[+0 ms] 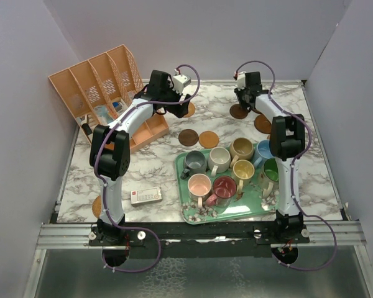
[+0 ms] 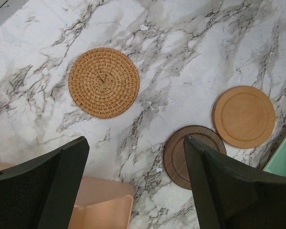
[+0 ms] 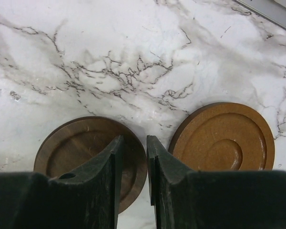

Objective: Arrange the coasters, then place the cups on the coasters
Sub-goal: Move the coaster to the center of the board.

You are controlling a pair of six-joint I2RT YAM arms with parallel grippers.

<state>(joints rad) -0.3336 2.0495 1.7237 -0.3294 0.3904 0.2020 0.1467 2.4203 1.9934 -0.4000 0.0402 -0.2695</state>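
My left gripper (image 2: 135, 139) hangs open above bare marble, nothing between its fingers. A woven tan coaster (image 2: 104, 82) lies ahead of it; a dark brown coaster (image 2: 181, 157) and a light wooden coaster (image 2: 244, 116) lie to its right. At the back right, my right gripper (image 3: 134, 138) has its jaws narrowed over the right rim of another dark brown coaster (image 3: 71, 148), with a mid-brown coaster (image 3: 224, 138) just beside it. Several cups stand on the green tray (image 1: 189, 214): grey (image 1: 194, 162), cream (image 1: 219, 158), tan (image 1: 241, 148), blue (image 1: 263, 151), yellow (image 1: 243, 169), green (image 1: 270, 169), pink (image 1: 199, 185), dark red (image 1: 224, 186).
An orange slotted organizer (image 1: 105, 87) stands at the back left; its corner (image 2: 100, 205) shows under my left gripper. A white flat device (image 1: 146, 197) lies left of the tray. One more coaster (image 1: 97, 205) peeks out by the left arm's base.
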